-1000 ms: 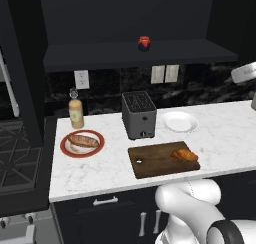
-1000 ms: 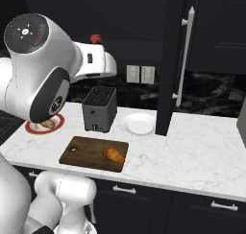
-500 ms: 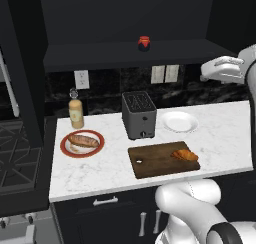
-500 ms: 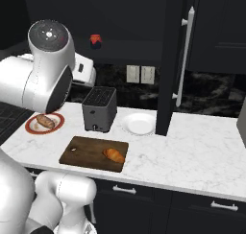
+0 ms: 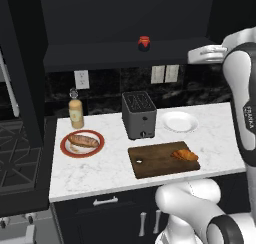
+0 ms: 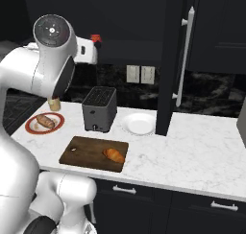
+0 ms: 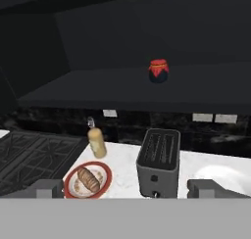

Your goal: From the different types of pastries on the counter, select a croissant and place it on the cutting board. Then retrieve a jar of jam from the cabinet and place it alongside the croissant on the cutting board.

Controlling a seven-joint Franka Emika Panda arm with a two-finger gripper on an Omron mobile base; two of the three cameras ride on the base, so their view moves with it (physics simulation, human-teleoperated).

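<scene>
Croissant point(image 5: 185, 155): lying on cutting board point(image 5: 155, 161), right end, on worktop point(image 5: 107, 168). Jar of jam point(image 5: 144, 43): upright on cabinet point(image 5: 125, 55) shelf ledge. Hand point(image 7: 125, 189): raised, facing jar from well apart, fingers spread wide, holding nothing.

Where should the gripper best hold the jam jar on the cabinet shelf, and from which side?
Probably around the dark body of the jar of jam, below its red top, coming level from the open front of the cabinet: the jar stands upright and alone on the ledge.
</scene>
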